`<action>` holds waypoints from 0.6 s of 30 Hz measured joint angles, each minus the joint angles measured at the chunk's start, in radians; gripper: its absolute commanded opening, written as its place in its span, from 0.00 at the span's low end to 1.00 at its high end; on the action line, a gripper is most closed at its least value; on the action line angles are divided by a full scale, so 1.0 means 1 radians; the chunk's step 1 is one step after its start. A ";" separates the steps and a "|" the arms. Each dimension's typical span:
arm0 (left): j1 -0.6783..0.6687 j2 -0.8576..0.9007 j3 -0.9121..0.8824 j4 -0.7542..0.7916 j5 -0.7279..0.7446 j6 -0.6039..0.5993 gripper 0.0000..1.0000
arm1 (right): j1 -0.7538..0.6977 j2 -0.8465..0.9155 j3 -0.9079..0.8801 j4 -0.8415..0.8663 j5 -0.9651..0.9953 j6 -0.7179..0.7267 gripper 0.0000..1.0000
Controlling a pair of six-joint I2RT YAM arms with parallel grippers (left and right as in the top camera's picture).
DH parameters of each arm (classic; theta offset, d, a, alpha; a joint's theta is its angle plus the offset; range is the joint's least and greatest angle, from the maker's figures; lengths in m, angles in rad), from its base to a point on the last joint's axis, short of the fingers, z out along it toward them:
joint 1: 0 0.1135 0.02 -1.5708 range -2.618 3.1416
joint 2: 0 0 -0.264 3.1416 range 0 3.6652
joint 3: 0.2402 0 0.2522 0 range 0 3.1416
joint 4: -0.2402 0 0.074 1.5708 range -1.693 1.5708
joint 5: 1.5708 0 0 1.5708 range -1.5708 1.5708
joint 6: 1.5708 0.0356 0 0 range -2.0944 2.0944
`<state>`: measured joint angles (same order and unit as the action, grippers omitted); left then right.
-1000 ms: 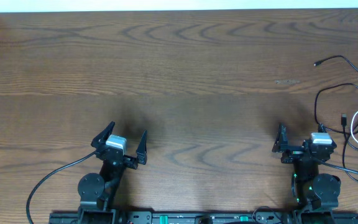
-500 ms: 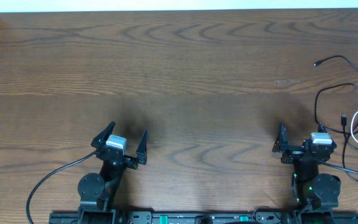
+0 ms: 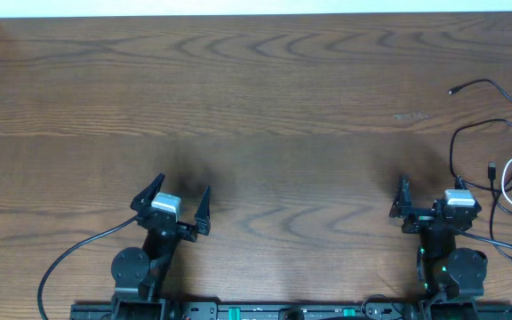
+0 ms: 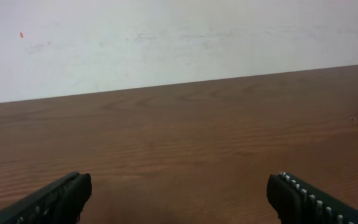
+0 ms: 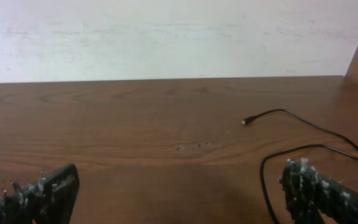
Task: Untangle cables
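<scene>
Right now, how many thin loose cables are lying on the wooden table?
2. A long thin black cable curls at the far right. A shorter thin white cable loops nearer the robot, against the right frame edge. Parts run out of view.

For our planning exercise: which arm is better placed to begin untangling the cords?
Right. The right claw sits beside the thin black cord and thin white cord at the right edge of the wooden table; the left claw is far away.

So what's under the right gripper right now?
The right gripper is open over mostly bare table. A loop of the black cable runs in beside its right-hand finger; directly beneath the wrist is out of view.
</scene>
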<state>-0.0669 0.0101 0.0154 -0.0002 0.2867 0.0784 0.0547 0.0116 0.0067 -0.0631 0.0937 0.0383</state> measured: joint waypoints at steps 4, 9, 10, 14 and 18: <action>0.000 0.000 0.000 0.000 0.000 0.000 0.95 | 0.000 0.000 0.000 0.000 0.000 0.000 0.99; 0.000 0.000 0.000 0.000 0.000 0.000 0.95 | 0.000 0.000 0.000 0.000 0.000 0.000 0.99; 0.000 0.000 0.000 0.000 0.000 0.000 0.95 | 0.000 0.000 0.000 0.000 0.000 0.000 0.99; 0.000 0.000 0.000 0.000 0.000 0.000 0.95 | 0.000 0.000 0.000 0.000 0.000 0.000 0.99; 0.000 0.000 0.000 0.000 0.000 0.000 0.95 | 0.000 0.000 0.000 0.000 0.000 0.000 0.99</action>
<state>-0.0669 0.0101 0.0154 -0.0002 0.2867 0.0780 0.0547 0.0116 0.0067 -0.0631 0.0937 0.0383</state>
